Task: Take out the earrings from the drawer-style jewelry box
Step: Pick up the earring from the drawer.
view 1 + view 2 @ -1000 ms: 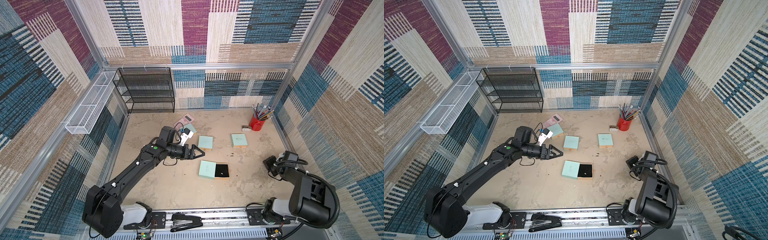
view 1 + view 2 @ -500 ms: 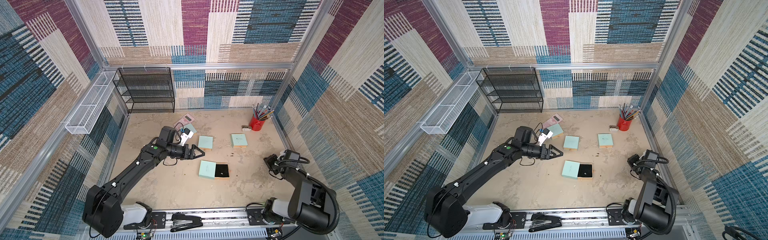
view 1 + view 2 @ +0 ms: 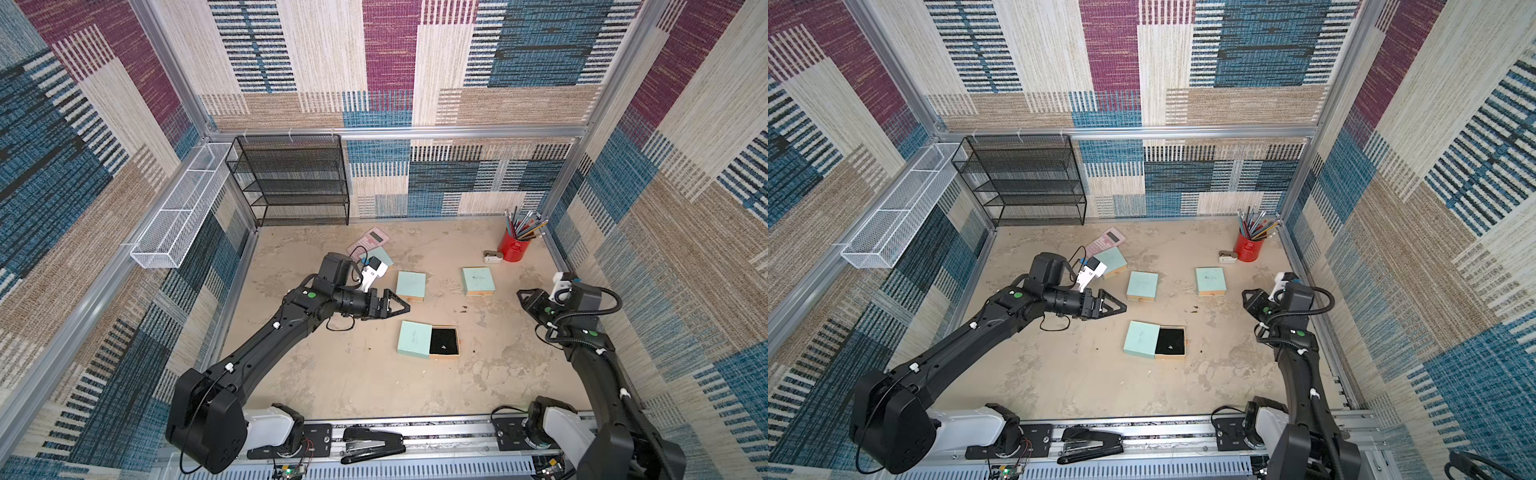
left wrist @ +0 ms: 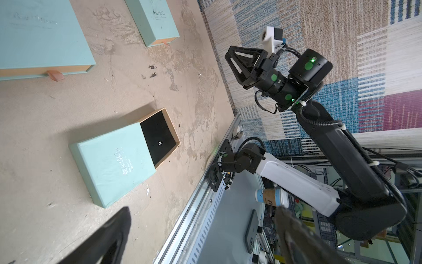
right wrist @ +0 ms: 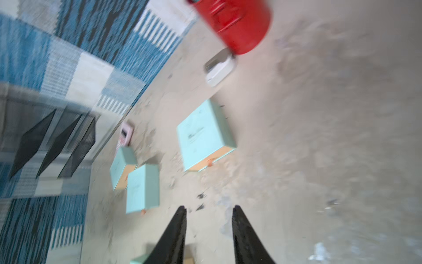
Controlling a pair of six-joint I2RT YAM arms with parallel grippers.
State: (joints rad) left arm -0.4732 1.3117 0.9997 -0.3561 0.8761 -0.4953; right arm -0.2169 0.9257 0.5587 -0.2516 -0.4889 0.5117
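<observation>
The jewelry box (image 3: 413, 338) is a mint-green sleeve on the floor, its black-lined drawer (image 3: 451, 334) slid out to the right. One pale, star-shaped speck, an earring (image 3: 444, 345) (image 3: 1170, 346) (image 4: 160, 143), lies on the black lining. My left gripper (image 3: 406, 307) (image 3: 1123, 308) hovers open just behind and left of the box, holding nothing; in the left wrist view its fingers (image 4: 118, 225) stand far apart. My right gripper (image 3: 520, 294) (image 3: 1245, 294) (image 5: 209, 207) is raised near the right wall, well right of the drawer, open with a gap and nothing between its fingers.
Three closed mint boxes (image 3: 411, 284) (image 3: 478, 280) (image 3: 383, 258) lie behind the open one. A pink calculator (image 3: 370, 240), a red pencil cup (image 3: 514, 249) and a small white object (image 3: 493, 257) stand further back. A black mesh shelf (image 3: 291, 183) fills the back left corner. A stapler (image 3: 372, 444) lies on the front rail.
The right arm has lifted and reached further back, and its jaws have gone from shut to apart. The left arm and the box have not moved.
</observation>
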